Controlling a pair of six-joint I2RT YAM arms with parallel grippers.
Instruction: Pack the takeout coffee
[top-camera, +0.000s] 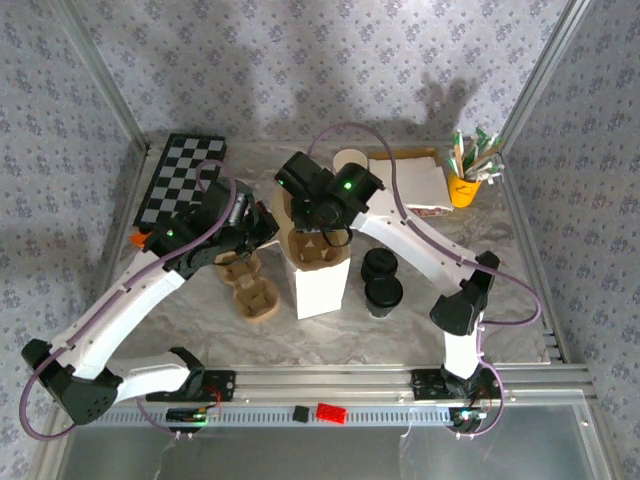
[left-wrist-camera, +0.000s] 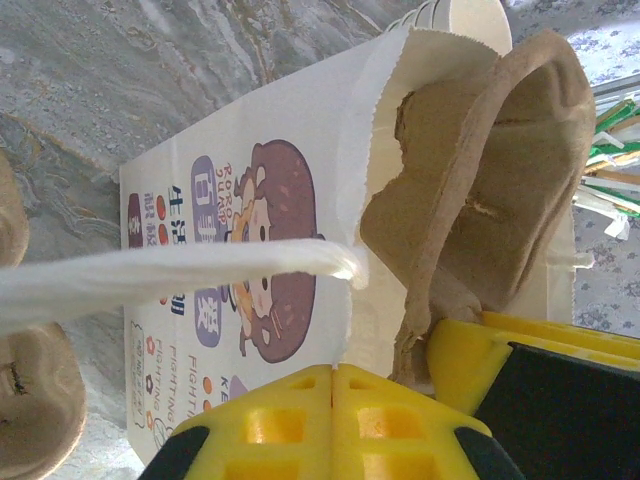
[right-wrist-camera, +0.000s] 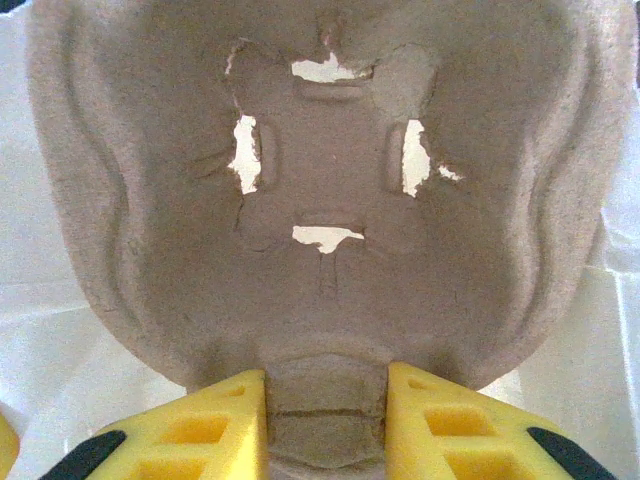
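Closest in, the right gripper pinches a pulp carrier by its narrow middle. Beyond it, the takeout coffee, a small cup under a round black lid, stands upright with its axis vertical, just right of the white paper bag. It is apparently nearer the arms than the black lids. The bag's mouth holds the carrier, and the left gripper is clamped on its rim.

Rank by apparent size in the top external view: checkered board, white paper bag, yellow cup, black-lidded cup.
1. checkered board
2. white paper bag (it stands tall, so nearer the camera)
3. yellow cup and black-lidded cup: they look alike, not ranked
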